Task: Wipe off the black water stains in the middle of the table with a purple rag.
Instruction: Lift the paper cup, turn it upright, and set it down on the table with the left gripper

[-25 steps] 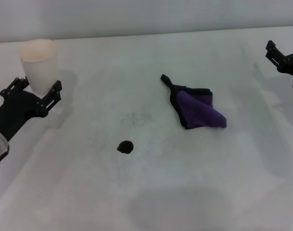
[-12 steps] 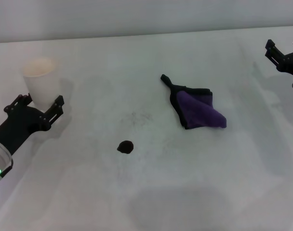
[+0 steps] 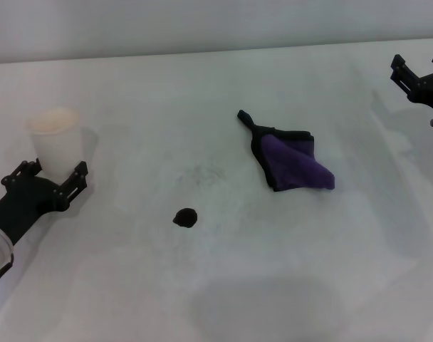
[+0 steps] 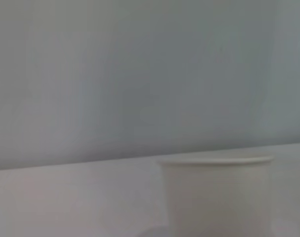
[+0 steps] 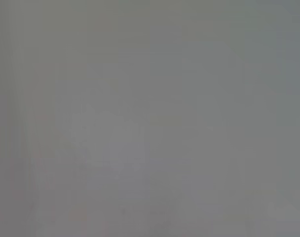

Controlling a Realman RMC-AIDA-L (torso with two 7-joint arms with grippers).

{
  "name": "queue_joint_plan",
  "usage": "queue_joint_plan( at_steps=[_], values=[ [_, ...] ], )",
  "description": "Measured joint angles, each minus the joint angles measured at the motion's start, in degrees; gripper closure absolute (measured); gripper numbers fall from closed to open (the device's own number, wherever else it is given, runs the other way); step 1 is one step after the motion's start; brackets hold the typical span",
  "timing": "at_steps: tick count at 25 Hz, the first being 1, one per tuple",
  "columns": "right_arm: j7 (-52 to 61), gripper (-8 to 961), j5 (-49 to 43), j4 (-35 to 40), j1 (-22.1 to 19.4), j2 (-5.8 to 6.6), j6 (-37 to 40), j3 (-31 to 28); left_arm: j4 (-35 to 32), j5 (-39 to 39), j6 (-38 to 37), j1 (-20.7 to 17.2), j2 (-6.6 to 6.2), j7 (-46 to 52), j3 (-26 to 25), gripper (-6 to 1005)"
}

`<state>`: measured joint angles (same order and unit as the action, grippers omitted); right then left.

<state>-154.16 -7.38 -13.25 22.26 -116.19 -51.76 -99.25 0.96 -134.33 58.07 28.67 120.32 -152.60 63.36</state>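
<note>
White matte table (image 3: 223, 285) beneath a plain pale wall: the black water stains (image 3: 185, 217), one small blot, sit near centre, the purple rag (image 3: 291, 160) lying crumpled and ungrasped at about two o'clock from it. Left gripper (image 3: 47, 179), jaws closed, holds a white cup (image 3: 56, 137) at nine o'clock; right gripper (image 3: 418, 77), jaws open, waits at the far right edge. Wiping appears not yet begun; the next move calls for the left arm to set down and release the cup.

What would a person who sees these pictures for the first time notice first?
The purple rag with its dark edge stands out most, lying crumpled right of the middle of the white table. Next comes the small black water stain, left of the rag and nearer the robot. At the left edge, the left gripper is closed around the base of a white cup.
</note>
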Motion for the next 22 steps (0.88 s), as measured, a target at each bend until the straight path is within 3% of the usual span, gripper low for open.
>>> queue_joint_plan(
  at_steps=[22],
  values=[
    [0.0, 109, 0.0, 0.1, 0.1, 0.0, 0.4, -0.1, 0.2, 0.4, -1.7, -0.6, 0.17, 0.2, 0.1, 242]
  ],
)
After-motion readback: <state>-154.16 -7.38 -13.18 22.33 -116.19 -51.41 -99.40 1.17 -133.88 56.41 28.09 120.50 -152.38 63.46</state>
